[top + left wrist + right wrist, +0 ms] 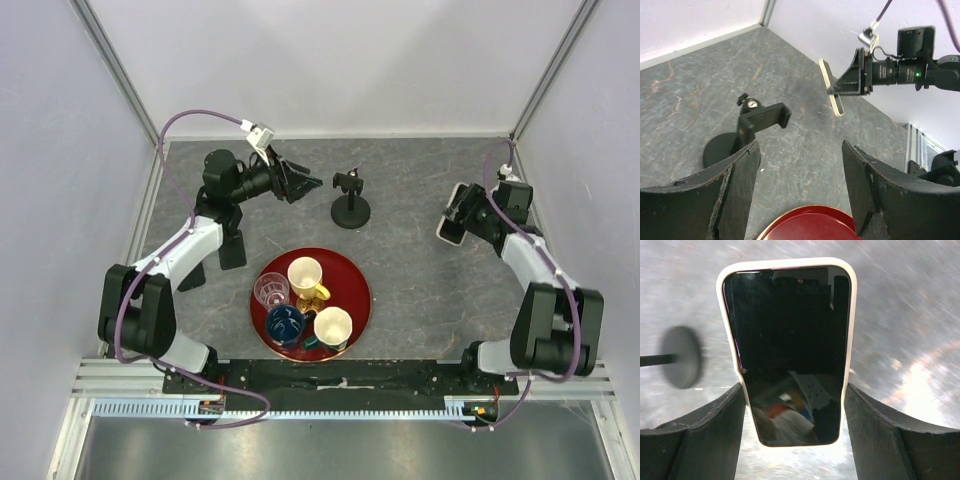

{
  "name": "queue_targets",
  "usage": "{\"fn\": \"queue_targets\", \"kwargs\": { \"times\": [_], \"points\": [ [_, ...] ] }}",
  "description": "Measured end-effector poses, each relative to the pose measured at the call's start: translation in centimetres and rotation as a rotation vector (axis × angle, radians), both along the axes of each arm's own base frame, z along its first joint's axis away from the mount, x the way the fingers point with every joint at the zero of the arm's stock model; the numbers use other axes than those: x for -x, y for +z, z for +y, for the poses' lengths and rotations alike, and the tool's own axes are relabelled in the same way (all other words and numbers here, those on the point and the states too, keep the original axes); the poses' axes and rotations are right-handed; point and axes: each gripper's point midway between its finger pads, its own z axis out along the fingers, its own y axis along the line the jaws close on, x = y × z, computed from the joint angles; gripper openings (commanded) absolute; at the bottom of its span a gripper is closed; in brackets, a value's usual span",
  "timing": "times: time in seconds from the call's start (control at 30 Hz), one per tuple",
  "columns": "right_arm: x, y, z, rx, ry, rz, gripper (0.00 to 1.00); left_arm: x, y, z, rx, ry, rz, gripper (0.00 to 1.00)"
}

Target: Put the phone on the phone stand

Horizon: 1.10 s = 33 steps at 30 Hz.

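One phone (790,355), pinched in my right gripper (795,392) by both long sides; left gripper (800,147) spread, empty; step, I judge: transfer; next, align with phone stand (350,205) clamp.

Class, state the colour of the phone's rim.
Pale pinkish-white on the phone, clearest in right wrist view.

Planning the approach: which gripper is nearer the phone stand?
Left. The left gripper, jaws open, is just left of the phone stand; right gripper, shut on the phone, is farther to its right.

Bright, even light; right wrist view's table (920,375) is blurred and glary, the phone (790,330) sharp, reflective.
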Motion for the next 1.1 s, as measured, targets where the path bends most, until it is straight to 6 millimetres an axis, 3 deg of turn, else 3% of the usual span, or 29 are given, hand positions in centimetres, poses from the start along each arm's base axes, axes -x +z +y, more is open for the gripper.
{"fn": "queue_targets", "kwargs": {
  "times": [0.17, 0.27, 0.4, 0.57, 0.67, 0.97, 1.07, 1.1],
  "points": [
    [-2.0, 7.8, 3.8, -0.125, 0.097, -0.301, 0.0, 1.7, 0.4, -2.9, 0.003, -0.062, -0.029, 0.74],
    [-1.9, 11.8, 5.6, -0.196, 0.093, -0.408, 0.0, 3.1, 0.8, -5.3, -0.004, -0.095, -0.081, 0.77],
    [-0.3, 17.4, 9.5, -0.295, 0.071, -0.529, 0.0, 5.6, 1.5, -9.0, -0.004, -0.147, -0.155, 0.78],
    [2.3, 21.5, 12.5, -0.406, 0.012, -0.585, 0.0, 7.5, 1.8, -12.1, 0.009, -0.185, -0.195, 0.78],
    [2.7, 21.9, 13.2, -0.447, -0.039, -0.57, 0.0, 7.4, 1.1, -13.6, 0.004, -0.189, -0.185, 0.78],
    [4.0, 18.6, 16.0, -0.449, -0.08, -0.431, 0.0, 8.1, -0.1, -16.0, -0.009, -0.22, -0.176, 0.78],
    [4.4, 18.4, 16.9, -0.458, -0.077, -0.419, 0.0, 8.2, 0.0, -16.5, -0.006, -0.228, -0.181, 0.7],
    [4.5, 18.4, 17.2, -0.459, -0.077, -0.417, 0.0, 8.2, 0.0, -16.6, -0.005, -0.23, -0.181, 0.63]
  ]
}}
